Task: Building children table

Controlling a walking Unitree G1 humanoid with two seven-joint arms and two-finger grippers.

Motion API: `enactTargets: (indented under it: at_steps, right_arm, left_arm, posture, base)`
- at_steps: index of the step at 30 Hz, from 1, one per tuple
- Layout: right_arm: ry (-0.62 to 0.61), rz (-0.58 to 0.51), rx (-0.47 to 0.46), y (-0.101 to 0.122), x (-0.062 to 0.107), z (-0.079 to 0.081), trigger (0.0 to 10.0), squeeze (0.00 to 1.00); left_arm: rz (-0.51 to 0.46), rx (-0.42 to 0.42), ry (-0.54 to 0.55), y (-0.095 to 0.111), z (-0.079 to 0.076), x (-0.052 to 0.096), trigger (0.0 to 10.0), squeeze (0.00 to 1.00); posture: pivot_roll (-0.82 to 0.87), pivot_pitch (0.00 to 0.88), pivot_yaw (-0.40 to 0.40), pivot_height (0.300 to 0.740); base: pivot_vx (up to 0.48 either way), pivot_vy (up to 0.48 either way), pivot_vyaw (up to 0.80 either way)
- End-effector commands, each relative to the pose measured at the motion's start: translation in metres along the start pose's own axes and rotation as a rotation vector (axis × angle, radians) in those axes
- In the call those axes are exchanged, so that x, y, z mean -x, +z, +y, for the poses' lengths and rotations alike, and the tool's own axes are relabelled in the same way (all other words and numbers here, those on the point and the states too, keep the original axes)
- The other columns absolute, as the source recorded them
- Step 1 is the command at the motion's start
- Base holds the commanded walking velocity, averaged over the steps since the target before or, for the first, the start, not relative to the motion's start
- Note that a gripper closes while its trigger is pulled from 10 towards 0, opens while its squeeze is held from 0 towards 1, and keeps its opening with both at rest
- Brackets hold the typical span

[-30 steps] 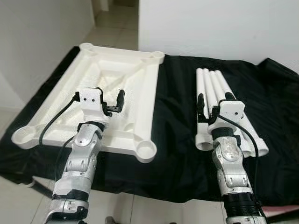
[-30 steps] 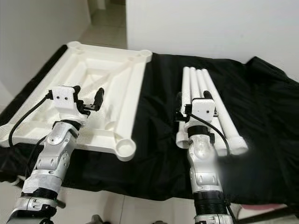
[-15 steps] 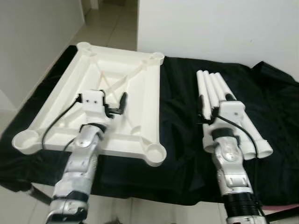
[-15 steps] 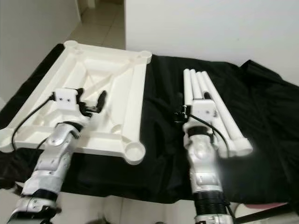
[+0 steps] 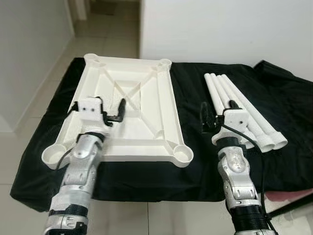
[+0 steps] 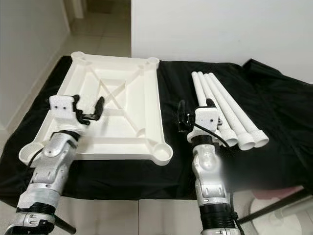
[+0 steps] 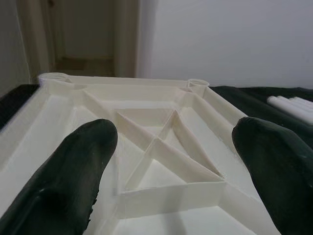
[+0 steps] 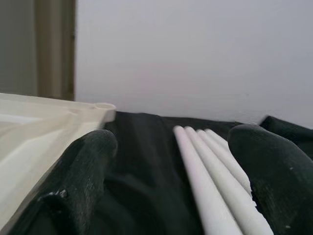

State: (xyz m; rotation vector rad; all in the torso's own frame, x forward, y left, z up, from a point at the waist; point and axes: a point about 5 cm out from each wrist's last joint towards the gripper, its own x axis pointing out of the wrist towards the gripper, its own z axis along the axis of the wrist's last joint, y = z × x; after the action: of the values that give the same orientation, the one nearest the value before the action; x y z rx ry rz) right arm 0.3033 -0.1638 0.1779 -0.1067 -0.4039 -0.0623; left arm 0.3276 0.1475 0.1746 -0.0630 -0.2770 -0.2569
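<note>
None of the four legs is fitted yet: we hover both wide-open claws, left claw over the upturned tabletop, right claw beside the legs.

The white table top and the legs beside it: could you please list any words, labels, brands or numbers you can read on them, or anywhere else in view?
None can be read.
Table top: plain white plastic, no lettering visible.
Legs: plain white tubes, no marks.
Black cloth: no print.
Left hand and right hand: white housings show no legible label.
</note>
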Motion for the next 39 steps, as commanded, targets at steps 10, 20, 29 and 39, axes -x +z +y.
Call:
enactTargets:
  at_steps: [10, 20, 29, 39]
  right_arm:
    - [-0.035, 0.02, 0.017, -0.0047, 0.0031, -0.0098, 10.0, 0.0]
    - [-0.047, 0.028, 0.018, -0.0051, 0.0014, -0.0119, 10.0, 0.0]
    - [-0.051, 0.039, 0.022, -0.0076, 0.0006, -0.0122, 10.0, 0.0]
    - [-0.043, 0.068, 0.006, -0.01, -0.0019, -0.0083, 10.0, 0.0]
  left_arm:
    - [0.017, -0.034, -0.049, -0.0023, -0.0097, -0.0003, 10.0, 0.0]
    - [0.012, -0.041, -0.06, -0.0003, -0.0107, -0.0009, 10.0, 0.0]
    - [0.012, -0.04, -0.049, -0.0004, -0.0101, -0.004, 10.0, 0.0]
    - [-0.004, -0.04, -0.022, 0.0025, -0.0071, -0.0074, 10.0, 0.0]
  posture:
    - [-0.05, 0.082, -0.023, 0.74]
    - [-0.06, 0.087, -0.016, 0.74]
    - [-0.06, 0.08, -0.01, 0.74]
    - [-0.06, 0.076, -0.007, 0.74]
  base:
    - [0.0, 0.0, -0.08]
    - [0.0, -0.084, 0.0]
    - [0.0, -0.2, 0.0]
    - [0.0, 0.0, 0.0]
